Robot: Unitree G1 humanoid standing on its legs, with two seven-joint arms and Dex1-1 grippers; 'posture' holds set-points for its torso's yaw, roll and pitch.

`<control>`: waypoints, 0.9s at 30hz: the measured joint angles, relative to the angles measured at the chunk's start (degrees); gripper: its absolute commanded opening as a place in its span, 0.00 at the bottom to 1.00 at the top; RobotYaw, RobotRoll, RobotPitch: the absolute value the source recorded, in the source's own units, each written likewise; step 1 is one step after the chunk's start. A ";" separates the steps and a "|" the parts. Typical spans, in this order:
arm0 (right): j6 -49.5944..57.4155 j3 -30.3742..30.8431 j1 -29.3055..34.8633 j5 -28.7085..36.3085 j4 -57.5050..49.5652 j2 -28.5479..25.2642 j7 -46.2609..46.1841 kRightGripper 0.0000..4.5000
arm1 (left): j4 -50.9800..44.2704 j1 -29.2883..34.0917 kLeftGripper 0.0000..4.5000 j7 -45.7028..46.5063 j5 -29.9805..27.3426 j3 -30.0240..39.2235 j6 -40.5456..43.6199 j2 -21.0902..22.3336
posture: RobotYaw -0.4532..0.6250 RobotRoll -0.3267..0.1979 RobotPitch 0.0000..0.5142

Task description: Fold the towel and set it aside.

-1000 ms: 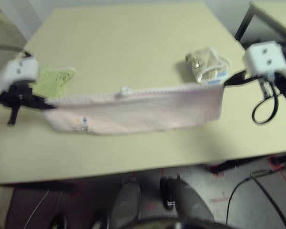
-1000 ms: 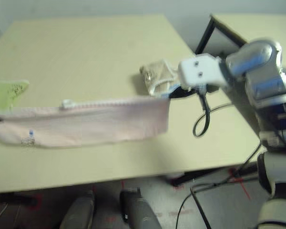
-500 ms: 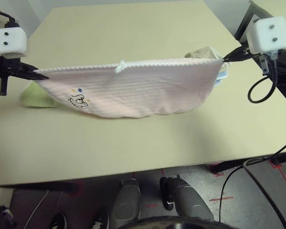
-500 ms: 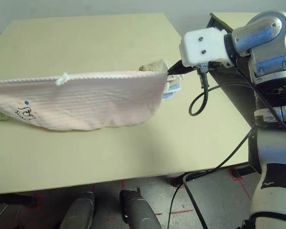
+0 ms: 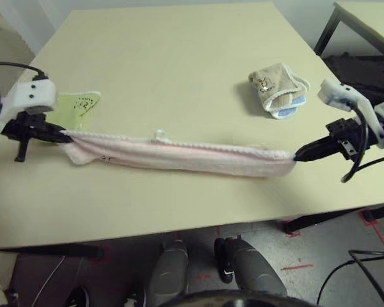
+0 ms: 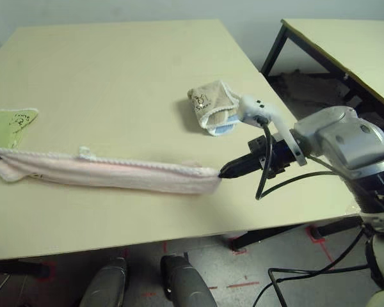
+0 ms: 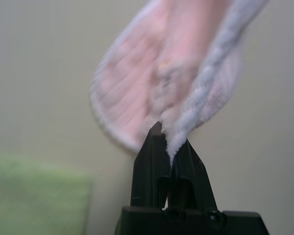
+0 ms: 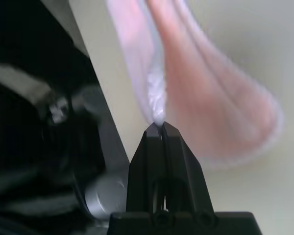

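- We count three cloths on or above the pale yellow-beige table [image 5: 179,51]: one pale pink terry towel with white scalloped edging [image 5: 179,155], one small flat green cloth with a dark print [image 5: 73,107], and one folded beige towel bundle with blue trim [image 5: 278,89].
- We count two pincers, one at each end of the pink towel.
- The pink towel is held up off the table, stretched between the pincers in one long, narrow band over the table's front part, its long axis running left to right and dipping slightly nearer toward the right end.
- Its white edging runs along the far side of the band, and a small white tag [image 5: 160,135] stands up from that edge, left of the middle.
- Our left pincer [image 5: 63,135] is clamped on the towel's left end, black fingers [image 7: 152,161] pressed together on the white edging.
- Our right pincer [image 5: 298,155] is clamped on the towel's right end, tips together on a pinch of cloth.
- The green cloth lies just beyond the towel's left end, on the table.
- The beige bundle sits farther back on the right, apart from the pink towel.
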 measured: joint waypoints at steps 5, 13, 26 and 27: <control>2.40 -0.86 -3.72 -3.30 3.86 6.05 -8.89 0.00 | -3.28 2.13 0.01 0.00 -1.95 -0.21 1.45 0.46 | 0.49 0.62 0.26; -4.54 6.32 -1.17 -13.48 4.09 -0.35 -5.07 0.10 | -4.69 2.86 0.00 0.00 -2.57 -0.18 2.43 0.73 | 0.50 0.62 0.26; -8.43 8.27 0.08 -19.57 -0.92 -1.95 -0.84 0.99 | -5.55 2.93 0.00 0.00 -2.62 0.52 3.76 1.08 | 0.50 0.62 0.26; -8.64 7.84 -0.38 -19.82 -1.56 -1.31 -1.59 0.99 | -5.55 2.93 0.00 0.00 -2.62 0.61 3.83 1.08 | 0.50 0.62 0.26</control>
